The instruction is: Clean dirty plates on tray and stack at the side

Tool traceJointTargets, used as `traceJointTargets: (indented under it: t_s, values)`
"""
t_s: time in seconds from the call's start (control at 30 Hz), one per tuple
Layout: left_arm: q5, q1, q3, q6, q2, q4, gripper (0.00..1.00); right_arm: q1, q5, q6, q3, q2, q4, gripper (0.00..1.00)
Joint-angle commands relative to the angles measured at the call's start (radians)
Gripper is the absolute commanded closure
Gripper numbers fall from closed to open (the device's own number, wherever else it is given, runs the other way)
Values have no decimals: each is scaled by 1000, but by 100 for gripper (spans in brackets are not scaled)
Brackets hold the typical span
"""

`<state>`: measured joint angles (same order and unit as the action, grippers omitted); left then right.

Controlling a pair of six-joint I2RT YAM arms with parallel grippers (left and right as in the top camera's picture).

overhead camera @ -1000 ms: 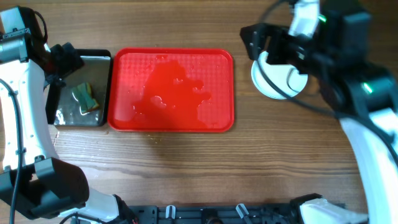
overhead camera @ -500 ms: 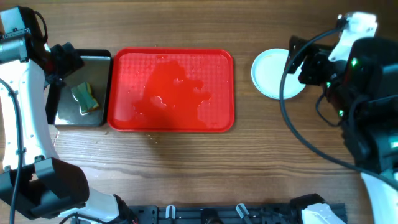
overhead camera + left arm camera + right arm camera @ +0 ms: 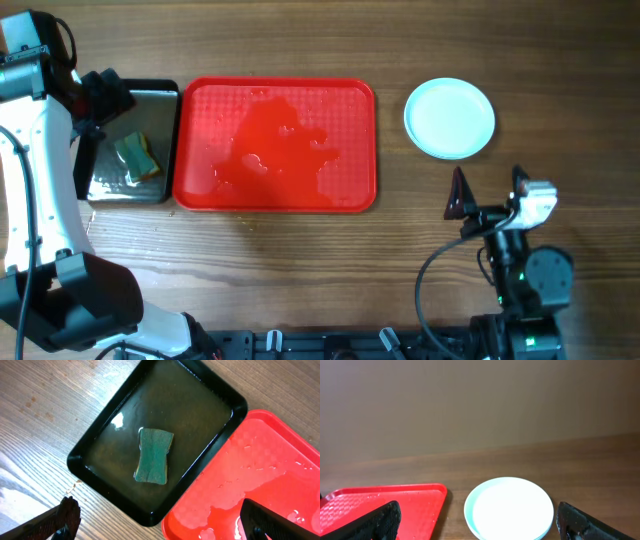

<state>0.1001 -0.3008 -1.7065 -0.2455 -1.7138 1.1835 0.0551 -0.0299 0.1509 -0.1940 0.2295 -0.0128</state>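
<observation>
Logging: I see plates [image 3: 449, 119] stacked upper right of overhead frame, right of wet tray [image 3: 340, 110] | left end effector [image 3: 160, 515] spread wide, holding nothing, above black pan [image 3: 107, 435] | right end effector [image 3: 489, 190] spread wide, holding nothing, lower right.

So the left arm [image 3: 45, 170] is stretched up along the left edge, with the left gripper [image 3: 160, 510] pointing down, jaws spread wide and empty. The right arm [image 3: 525, 280] is tucked in by its base. Its right gripper [image 3: 488, 188] points level and forward, also wide apart with nothing in it.
</observation>
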Motion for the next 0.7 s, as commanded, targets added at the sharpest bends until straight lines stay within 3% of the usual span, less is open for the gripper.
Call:
traceJointTargets:
  t_s: [0.0, 0.27, 0.67]
  values:
    - [2, -5, -6, -2, -1, 0, 0, -9, -26, -17, 97, -96, 3, 0]
    - [2, -5, -6, -2, -1, 0, 0, -9, -31, -39, 189, -227, 16, 0]
    - [2, -5, -6, -2, -1, 0, 0, -9, -31, -37, 189, -225, 16, 0]
